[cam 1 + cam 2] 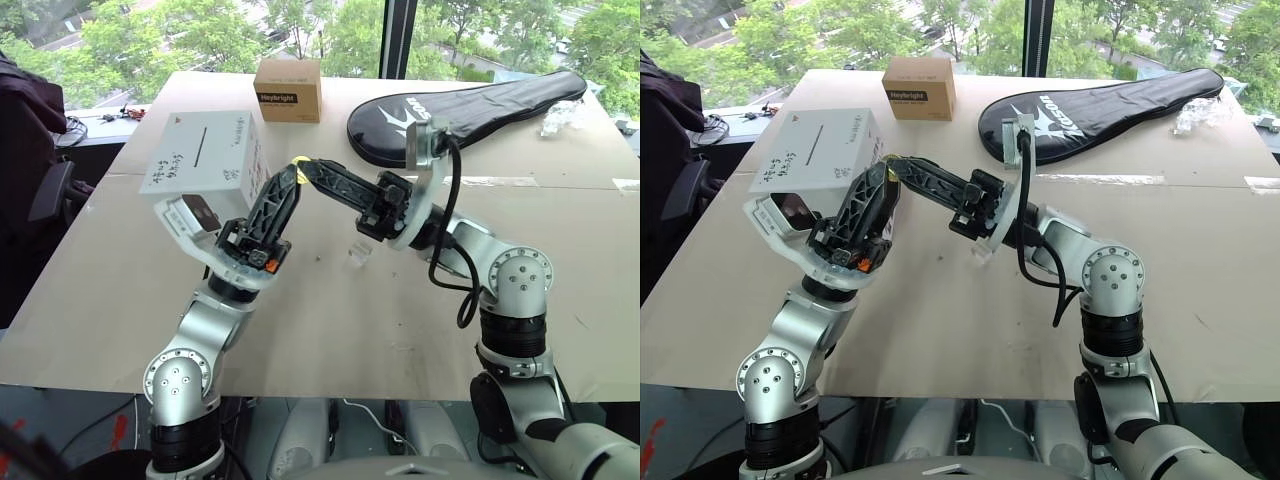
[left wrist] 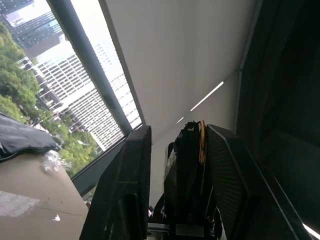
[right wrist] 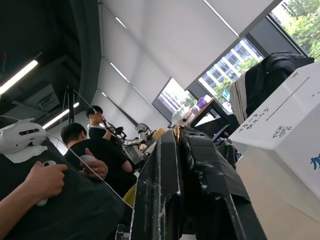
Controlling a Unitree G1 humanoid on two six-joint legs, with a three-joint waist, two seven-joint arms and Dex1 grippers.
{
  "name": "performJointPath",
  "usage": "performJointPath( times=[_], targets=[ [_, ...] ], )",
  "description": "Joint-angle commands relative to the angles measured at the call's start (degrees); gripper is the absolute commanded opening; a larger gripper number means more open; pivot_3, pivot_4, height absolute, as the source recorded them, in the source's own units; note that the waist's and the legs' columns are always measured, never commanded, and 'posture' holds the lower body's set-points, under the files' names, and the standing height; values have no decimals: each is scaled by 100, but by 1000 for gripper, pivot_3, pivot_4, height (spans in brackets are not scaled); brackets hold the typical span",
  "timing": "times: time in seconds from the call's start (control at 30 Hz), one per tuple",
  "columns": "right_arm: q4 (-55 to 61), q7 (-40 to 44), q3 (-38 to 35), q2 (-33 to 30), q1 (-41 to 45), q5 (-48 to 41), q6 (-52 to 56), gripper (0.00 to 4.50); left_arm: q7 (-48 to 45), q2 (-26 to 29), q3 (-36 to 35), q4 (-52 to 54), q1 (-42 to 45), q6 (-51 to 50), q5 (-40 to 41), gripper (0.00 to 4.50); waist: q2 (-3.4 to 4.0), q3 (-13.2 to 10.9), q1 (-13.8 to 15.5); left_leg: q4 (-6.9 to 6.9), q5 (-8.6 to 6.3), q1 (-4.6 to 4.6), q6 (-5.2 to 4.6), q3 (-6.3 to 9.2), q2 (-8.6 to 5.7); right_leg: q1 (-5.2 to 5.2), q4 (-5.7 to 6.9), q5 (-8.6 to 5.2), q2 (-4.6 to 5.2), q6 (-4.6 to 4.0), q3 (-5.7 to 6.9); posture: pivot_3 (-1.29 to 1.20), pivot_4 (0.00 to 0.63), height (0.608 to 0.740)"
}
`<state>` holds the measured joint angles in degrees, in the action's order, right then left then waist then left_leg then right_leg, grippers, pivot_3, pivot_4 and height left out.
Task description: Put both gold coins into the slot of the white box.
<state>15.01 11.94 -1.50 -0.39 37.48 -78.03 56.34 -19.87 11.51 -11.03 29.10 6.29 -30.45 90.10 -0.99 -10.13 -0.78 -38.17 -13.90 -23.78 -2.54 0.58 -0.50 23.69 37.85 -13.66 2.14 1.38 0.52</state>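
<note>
We held both grippers together above the table [image 1: 330,330], just right of the white box [image 1: 205,155]. Our right gripper [image 1: 300,165] pinched a gold coin [image 1: 298,161]; left gripper's [image 1: 285,180] fingers stood apart around it. The slot [image 1: 203,146] lay unobstructed; open tabletop lay nearer us.

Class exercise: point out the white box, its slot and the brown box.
white box [image 1: 222,160]: left eye view, top face.
slot [image 1: 201,145]: left eye view, middle of slit.
brown box [image 1: 288,98]: left eye view, front face.
</note>
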Motion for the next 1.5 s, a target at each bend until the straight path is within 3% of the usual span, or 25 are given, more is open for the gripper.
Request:
performJointPath(
  times=[0.03,0.13,0.47,0.57,0.6,0.77,0.9,1.17,1.37,1.5],
  targets=[
    [157,84,405,41,184,-115,226,0,-110,-8,249,238,89,-113,45,1174,0,0,0,0,0,0,0,0,0,0,0,0,0,0,0,0,150,740],
    [146,90,409,34,192,-110,229,0,-163,15,268,286,72,-139,107,33,0,0,0,0,0,0,0,-1,0,0,-1,0,0,0,0,0,150,740],
    [123,101,406,12,211,-94,230,0,-243,62,320,273,83,-190,183,33,0,0,0,1,0,-1,0,-1,1,0,-2,0,0,0,0,0,150,740],
    [134,224,430,-20,236,-48,228,1006,-225,47,317,256,91,-163,151,0,1,-1,-3,1,0,-1,0,-1,1,0,-3,-1,0,0,0,0,150,740],
    [130,243,433,-18,235,-56,227,1609,-214,40,312,250,91,-152,140,0,1,-1,-2,1,0,-1,0,-1,1,1,-3,-1,0,0,0,0,150,740],
    [175,40,336,58,92,-84,112,3653,-172,6,122,164,55,34,-15,0,1,-1,-6,1,0,-1,0,-1,1,1,-3,-1,0,0,0,0,150,740],
    [224,121,282,-158,-48,27,101,3653,-22,153,-135,143,117,224,-288,0,0,-1,9,3,0,-2,0,1,2,1,-5,-1,1,-1,1,0,150,740],
    [352,2095,504,-1458,-6,2304,-1537,3653,1524,1447,-965,306,1474,498,-1484,0,-3,-10,18,3,-1,-6,-1,1,0,1,-15,0,-12,3,5,0,150,740],
    [-213,3319,811,-2003,513,3841,-2934,3653,2787,2821,-912,-186,2089,-122,-3690,0,-4,-12,-13,29,0,7,1,-11,2,4,-15,0,-14,5,-2,0,150,740],
    [-720,3536,711,-2011,929,4180,-3263,3653,3501,3160,-825,-244,2154,-950,-4307,0,-6,-16,12,49,8,4,16,-9,2,15,-18,-1,-5,5,0,0,150,740]
  ],
)
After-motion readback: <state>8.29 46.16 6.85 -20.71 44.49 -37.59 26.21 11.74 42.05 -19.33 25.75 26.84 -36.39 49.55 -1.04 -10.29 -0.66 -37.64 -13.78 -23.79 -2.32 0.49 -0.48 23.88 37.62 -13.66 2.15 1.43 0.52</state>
